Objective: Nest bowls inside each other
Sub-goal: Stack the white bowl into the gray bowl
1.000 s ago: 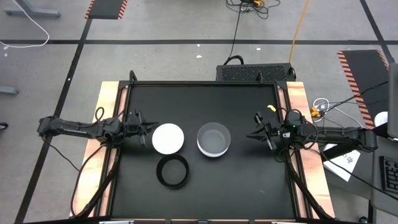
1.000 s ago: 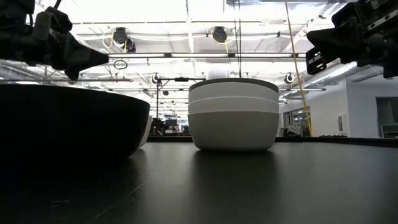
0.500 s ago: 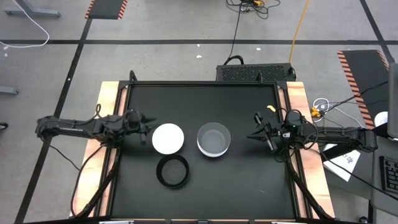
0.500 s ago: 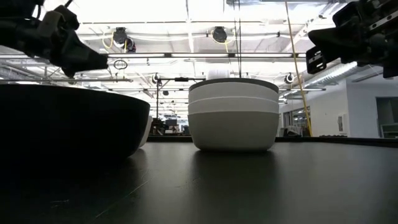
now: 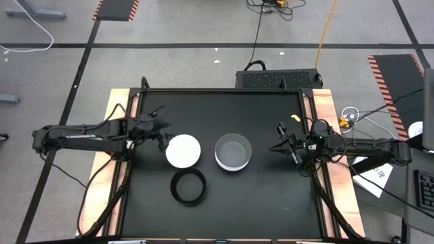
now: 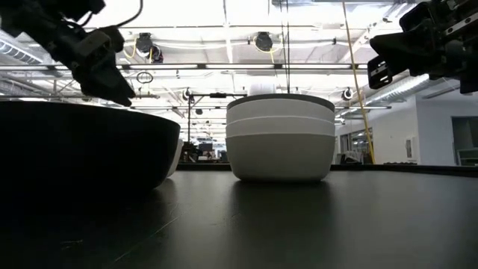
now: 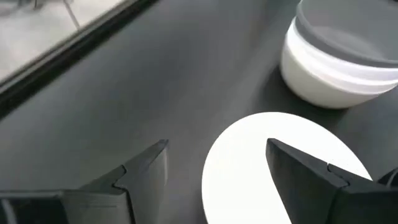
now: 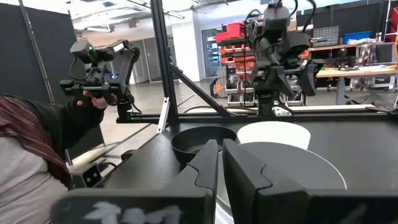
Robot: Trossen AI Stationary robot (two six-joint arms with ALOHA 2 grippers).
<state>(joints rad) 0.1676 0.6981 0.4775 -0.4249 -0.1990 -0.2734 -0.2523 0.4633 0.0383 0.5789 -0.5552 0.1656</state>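
Note:
A single white bowl (image 5: pixel 183 150) stands on the black table mat, left of centre. To its right stands a nested stack (image 5: pixel 233 151) of white bowls with a grey one on top (image 7: pixel 343 55). The black bowl (image 5: pixel 188 186) sits nearer the front edge. My left gripper (image 5: pixel 165 133) hovers open just left of the white bowl (image 7: pixel 273 174) and tipped down toward it, touching nothing. My right gripper (image 5: pixel 274 146) hangs shut and roughly level to the right of the stack, holding nothing (image 8: pixel 221 163).
The mat's raised frame (image 5: pixel 224 91) and wooden side strips (image 5: pixel 324 129) border the work area. Bare mat lies behind and in front of the bowls. A person holding a controller (image 8: pixel 93 87) shows beyond the table in the right wrist view.
My left gripper has risen, swung a little toward the far edge and toward the white bowl, tipped its fingers downward and opened. The bowls have stayed where they were.

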